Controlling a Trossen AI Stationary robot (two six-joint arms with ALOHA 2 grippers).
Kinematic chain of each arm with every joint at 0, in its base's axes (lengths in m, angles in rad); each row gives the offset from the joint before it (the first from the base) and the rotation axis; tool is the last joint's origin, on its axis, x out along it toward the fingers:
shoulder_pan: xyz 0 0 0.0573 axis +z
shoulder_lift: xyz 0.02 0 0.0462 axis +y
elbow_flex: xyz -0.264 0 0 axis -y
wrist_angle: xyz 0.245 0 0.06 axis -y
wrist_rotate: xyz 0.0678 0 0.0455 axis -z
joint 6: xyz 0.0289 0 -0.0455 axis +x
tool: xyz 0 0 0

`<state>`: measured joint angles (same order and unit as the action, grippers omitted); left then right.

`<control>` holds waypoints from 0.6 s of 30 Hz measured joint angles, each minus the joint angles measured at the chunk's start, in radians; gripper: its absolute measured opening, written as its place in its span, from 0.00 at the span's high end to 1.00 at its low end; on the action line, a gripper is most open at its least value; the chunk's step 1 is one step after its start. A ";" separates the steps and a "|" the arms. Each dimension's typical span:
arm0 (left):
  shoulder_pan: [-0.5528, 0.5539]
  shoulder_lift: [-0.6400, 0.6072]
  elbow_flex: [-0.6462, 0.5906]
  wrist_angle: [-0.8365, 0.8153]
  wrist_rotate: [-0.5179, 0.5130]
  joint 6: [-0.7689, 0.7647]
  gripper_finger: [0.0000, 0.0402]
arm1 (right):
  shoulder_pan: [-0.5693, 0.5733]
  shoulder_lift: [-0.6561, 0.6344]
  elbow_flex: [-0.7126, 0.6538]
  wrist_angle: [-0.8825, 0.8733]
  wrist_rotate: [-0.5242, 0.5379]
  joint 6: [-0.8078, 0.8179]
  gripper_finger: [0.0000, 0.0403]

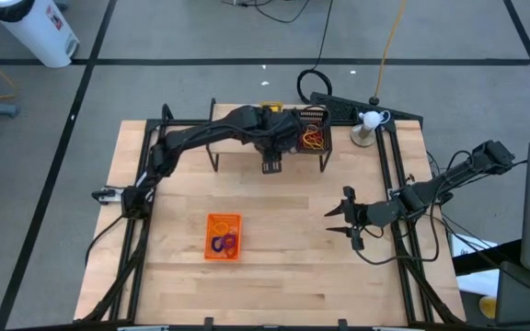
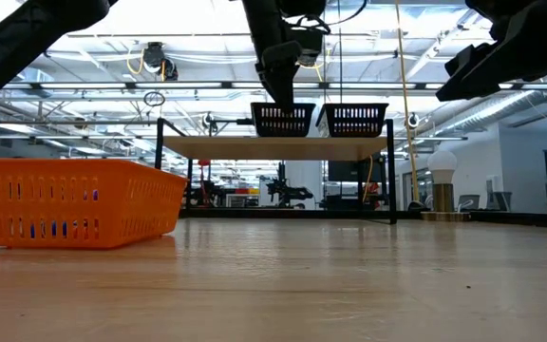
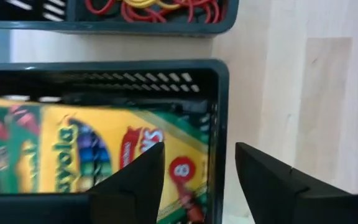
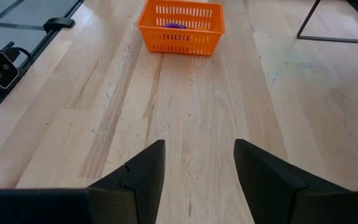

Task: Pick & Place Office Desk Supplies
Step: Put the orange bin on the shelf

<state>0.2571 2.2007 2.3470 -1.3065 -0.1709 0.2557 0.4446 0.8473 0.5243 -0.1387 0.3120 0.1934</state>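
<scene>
A yellow-and-green crayon box (image 3: 73,162) lies flat in a black mesh tray (image 3: 104,67) on a raised wooden shelf (image 2: 273,147) at the table's far side. My left gripper (image 3: 197,155) hangs open just above that tray's end, one finger over the box and the other over the tray's rim. The second black tray (image 1: 313,133) beside it holds red, orange and yellow rubber bands (image 3: 154,7). An orange mesh tray (image 1: 223,236) with purple and blue bands stands on the table's near left. My right gripper (image 1: 343,221) waits open above the table's right side.
The shelf stands on thin black legs (image 1: 215,158). A small white lamp (image 1: 368,119) and a black power strip (image 1: 339,106) sit at the far right corner. Bare wood (image 4: 191,93) lies between the right gripper and the orange tray (image 4: 180,28).
</scene>
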 joint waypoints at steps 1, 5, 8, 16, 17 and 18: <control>-0.004 -0.003 0.000 -0.004 -0.018 0.005 0.51 | 0.000 0.000 0.000 0.000 0.000 0.000 0.55; -0.015 -0.026 0.000 -0.009 -0.047 0.012 0.48 | 0.000 0.000 0.000 0.000 0.000 0.000 0.55; -0.025 -0.045 0.009 -0.021 -0.047 0.002 0.48 | 0.000 0.000 0.000 0.001 0.000 0.000 0.55; -0.106 -0.139 0.010 -0.072 -0.041 -0.071 0.48 | 0.000 0.000 0.000 0.009 0.000 -0.003 0.55; -0.126 -0.145 0.010 -0.079 -0.039 -0.084 0.48 | 0.000 0.000 0.000 0.007 0.000 -0.003 0.55; -0.149 -0.154 0.011 -0.089 -0.034 -0.094 0.48 | 0.000 0.000 0.000 0.007 0.001 -0.002 0.55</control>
<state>0.1082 2.0465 2.3577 -1.3955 -0.2051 0.1620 0.4446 0.8472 0.5247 -0.1317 0.3126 0.1918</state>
